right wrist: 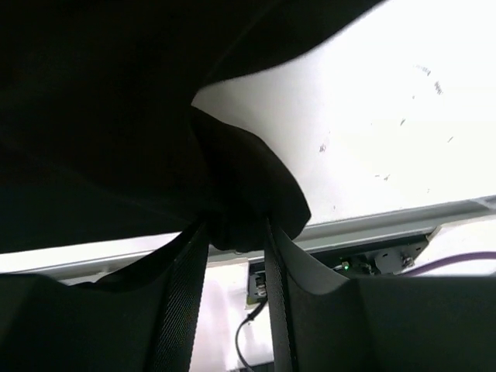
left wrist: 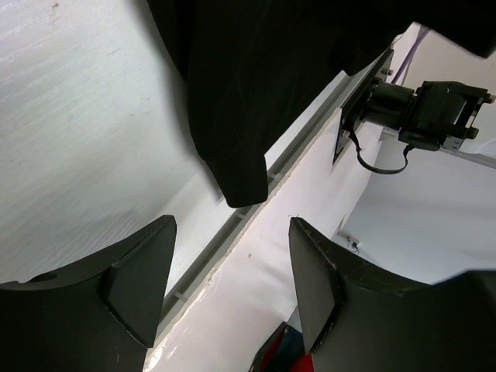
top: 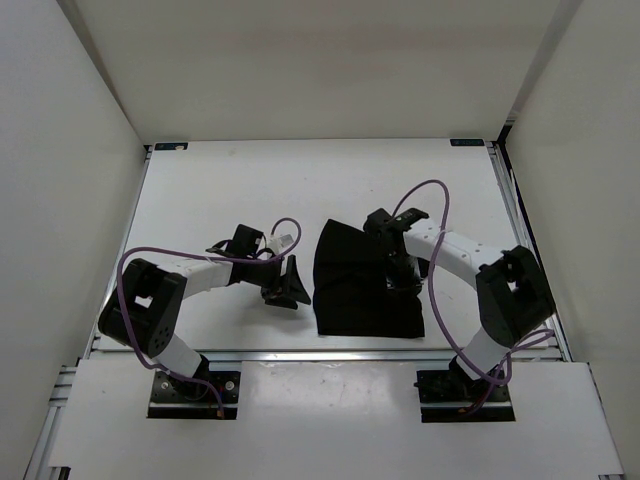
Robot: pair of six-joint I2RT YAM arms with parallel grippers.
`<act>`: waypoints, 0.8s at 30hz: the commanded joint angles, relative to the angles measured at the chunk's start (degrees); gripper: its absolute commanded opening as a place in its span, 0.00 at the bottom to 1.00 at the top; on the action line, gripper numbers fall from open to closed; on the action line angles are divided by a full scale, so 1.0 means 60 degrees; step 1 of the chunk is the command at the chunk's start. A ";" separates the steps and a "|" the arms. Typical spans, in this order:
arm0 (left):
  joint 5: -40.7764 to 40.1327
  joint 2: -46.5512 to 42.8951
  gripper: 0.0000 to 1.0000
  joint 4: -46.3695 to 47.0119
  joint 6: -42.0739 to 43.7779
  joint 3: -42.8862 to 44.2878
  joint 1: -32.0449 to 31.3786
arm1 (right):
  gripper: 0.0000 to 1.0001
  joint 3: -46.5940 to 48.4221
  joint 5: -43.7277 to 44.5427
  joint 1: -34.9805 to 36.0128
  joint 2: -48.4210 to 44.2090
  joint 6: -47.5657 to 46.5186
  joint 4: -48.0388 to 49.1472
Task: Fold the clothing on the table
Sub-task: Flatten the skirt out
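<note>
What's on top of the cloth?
The right hand rests on the right side of the cloth, closing on a bunched fold. What lies under the hand is hidden. The left hand is beside it, open.

Black clothing (top: 352, 300) on table (top: 250, 190); right claw (top: 401, 277) atop it.

Plain white panel walls (top: 60, 150) are seen standing on the left, back and right sides. A flat white board (top: 330, 410) is laid across the near edge.
</note>
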 commanded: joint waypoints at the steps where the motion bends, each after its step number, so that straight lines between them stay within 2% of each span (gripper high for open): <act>1: 0.0316 -0.0242 0.71 0.0111 0.0105 -0.0139 0.0058 | 0.40 -0.0459 0.0040 0.0118 -0.0442 0.0386 -0.0276; 7: 0.0346 -0.0227 0.70 0.0126 0.0105 -0.0110 0.0072 | 0.37 -0.0694 -0.0063 0.0016 -0.0575 0.0430 -0.0057; 9: 0.0360 -0.0199 0.70 0.0169 0.0076 -0.0096 0.0087 | 0.33 -0.0738 -0.0151 0.0016 -0.0589 0.0430 -0.0056; 15: 0.0419 -0.0330 0.71 0.0272 -0.0041 -0.0271 0.0219 | 0.01 -0.0885 -0.0093 -0.0057 -0.0516 0.0401 0.0090; 20: 0.0419 -0.0447 0.71 0.0024 0.0148 -0.0170 0.0292 | 0.00 -0.0345 0.0376 -0.0101 -0.0604 0.0342 -0.0407; 24: 0.0419 -0.0535 0.70 -0.0050 0.0193 -0.0155 0.0423 | 0.00 0.1060 0.0859 -0.0524 -0.0633 0.0093 -0.1313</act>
